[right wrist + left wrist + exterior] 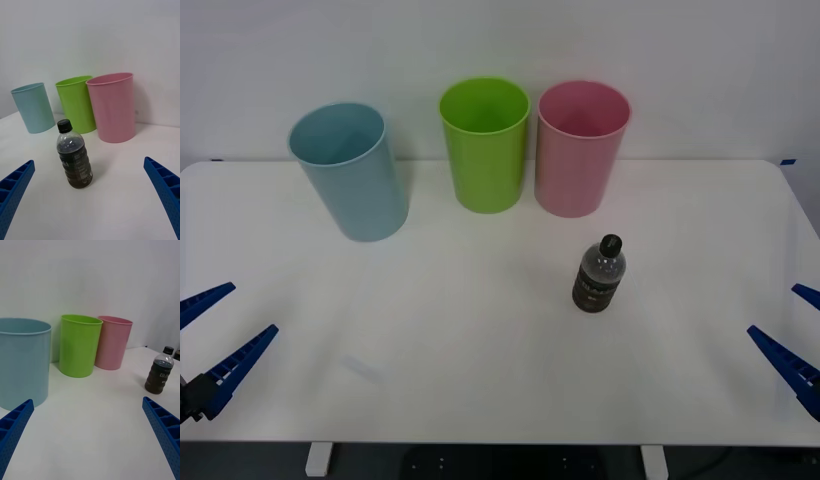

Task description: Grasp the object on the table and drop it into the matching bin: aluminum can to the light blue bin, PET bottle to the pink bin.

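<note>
A small PET bottle (598, 274) (74, 155) (159, 371) of dark liquid with a black cap stands upright on the white table (480, 360), right of centre. Behind it at the table's back stands the pink bin (580, 148) (113, 107) (113, 342). The light blue bin (352, 171) (33, 107) (23, 362) is at the back left. My left gripper (212, 342) (90, 435) hovers open at the front left edge. My right gripper (800, 335) (90, 191) is open at the front right edge, facing the bottle with a wide gap on both sides.
A lime green bin (485, 143) (76, 104) (78, 345) stands between the blue and pink bins, close beside the pink one. A white wall rises behind the table. Bare tabletop lies between both grippers and the bottle.
</note>
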